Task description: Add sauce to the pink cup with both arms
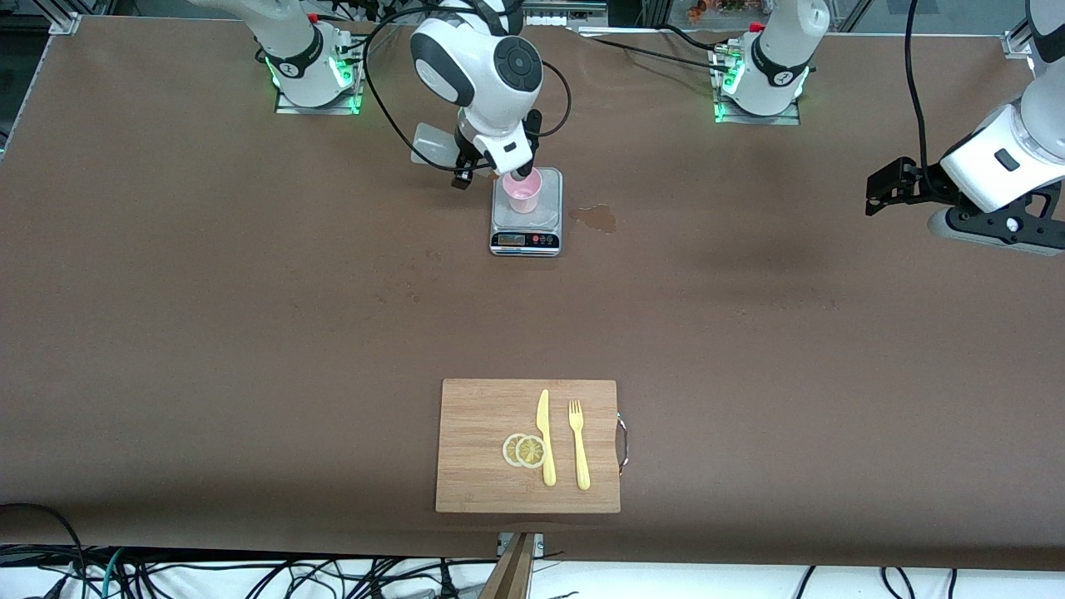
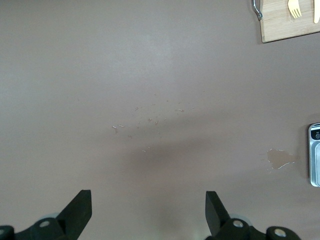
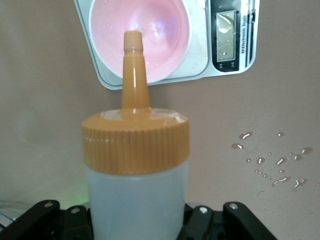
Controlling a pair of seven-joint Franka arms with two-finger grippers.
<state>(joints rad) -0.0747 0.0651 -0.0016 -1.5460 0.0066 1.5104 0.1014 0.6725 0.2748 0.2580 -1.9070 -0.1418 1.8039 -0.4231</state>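
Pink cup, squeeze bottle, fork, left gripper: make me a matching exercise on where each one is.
Things:
1. pink cup
2. squeeze bottle
3. yellow fork
4. left gripper

Places:
A. on the wooden cutting board
B. on the kitchen scale
C. open over bare table
D. held in the right gripper, nozzle over the cup

Pairs: 1-B, 2-D, 3-A, 4-C

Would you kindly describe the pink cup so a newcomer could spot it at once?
Find the silver kitchen scale near the robots' bases, under the right hand. The pink cup stands on its platform: the only pink thing on the table.
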